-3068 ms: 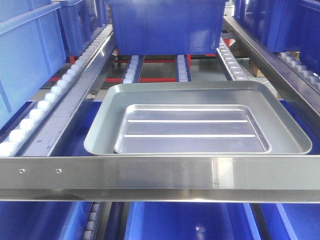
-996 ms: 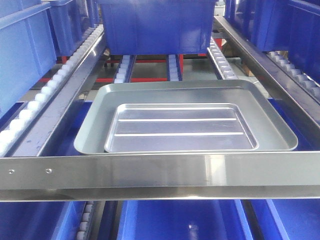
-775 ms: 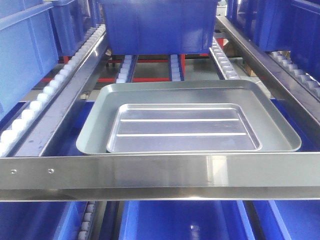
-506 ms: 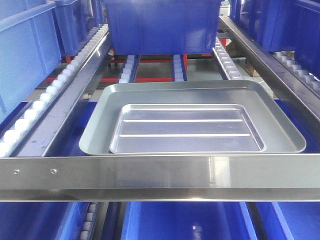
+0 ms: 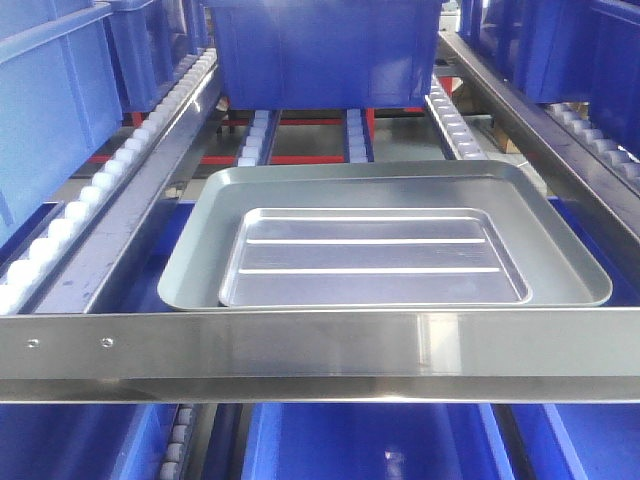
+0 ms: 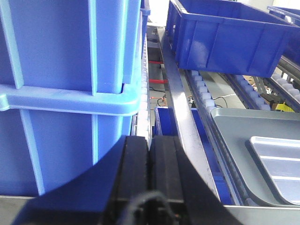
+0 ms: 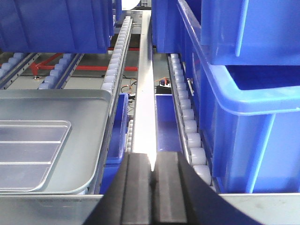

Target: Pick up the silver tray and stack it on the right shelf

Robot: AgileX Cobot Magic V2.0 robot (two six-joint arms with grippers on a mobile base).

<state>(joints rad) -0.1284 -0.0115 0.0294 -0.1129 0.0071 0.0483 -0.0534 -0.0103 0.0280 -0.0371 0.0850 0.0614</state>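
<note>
The silver tray (image 5: 375, 255), shiny with two long ribs, lies flat inside a larger dull grey tray (image 5: 195, 260). Both rest on the right shelf, a sloping level with roller rails (image 5: 258, 140), behind its broad steel front crossbar (image 5: 320, 350). The left wrist view shows the silver tray (image 6: 281, 159) at the lower right, and the right wrist view shows the silver tray (image 7: 28, 150) at the lower left. My left gripper (image 6: 150, 140) is shut with nothing in it, left of the trays. My right gripper (image 7: 152, 157) is shut and empty, to their right. Neither gripper appears in the front view.
A blue bin (image 5: 320, 50) sits on the rollers behind the trays. Stacked blue crates (image 6: 61, 93) stand close on the left, more blue crates (image 7: 253, 93) on the right. Steel side rails (image 7: 144, 93) flank the trays. Blue bins (image 5: 370, 440) sit on the level below.
The front view is steady, so the trays sit in the same place in frame as a moment ago. The silver tray stays inside the grey tray.
</note>
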